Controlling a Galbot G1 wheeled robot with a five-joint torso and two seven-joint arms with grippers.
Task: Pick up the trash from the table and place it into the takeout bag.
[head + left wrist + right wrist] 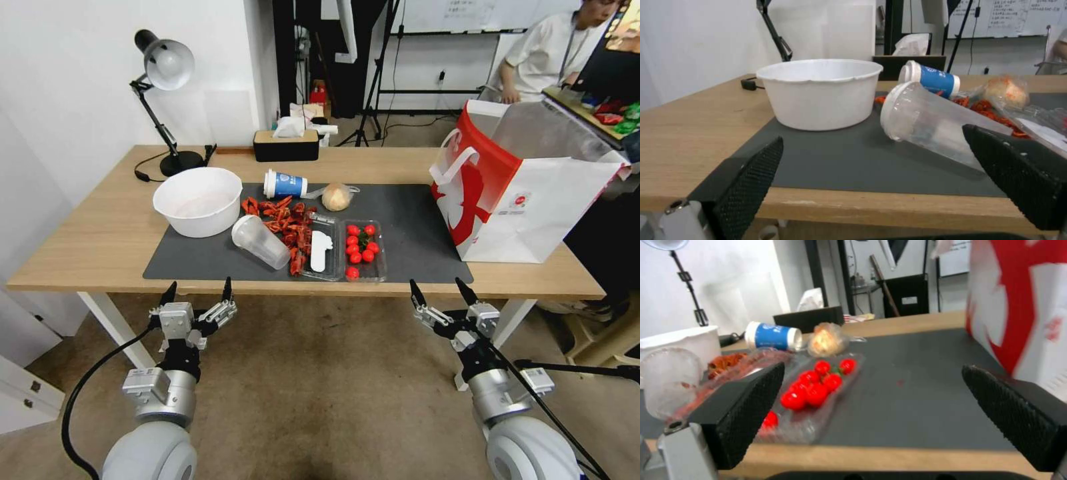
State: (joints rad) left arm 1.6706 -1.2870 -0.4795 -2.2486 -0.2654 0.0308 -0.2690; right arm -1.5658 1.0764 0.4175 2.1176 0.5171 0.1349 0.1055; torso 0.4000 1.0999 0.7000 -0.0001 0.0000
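Both grippers, left (198, 291) and right (440, 291), hang wide open at lower frame, short of the table (100, 240); the takeout bag (533, 207) stands right.

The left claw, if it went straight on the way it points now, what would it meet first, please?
Probably the clear plastic cup lying on its side on the mat; the open left claw waits short of the table edge. Depth is uncertain.

Clear plastic cup (261, 241) lies tipped on the mat (413, 227).
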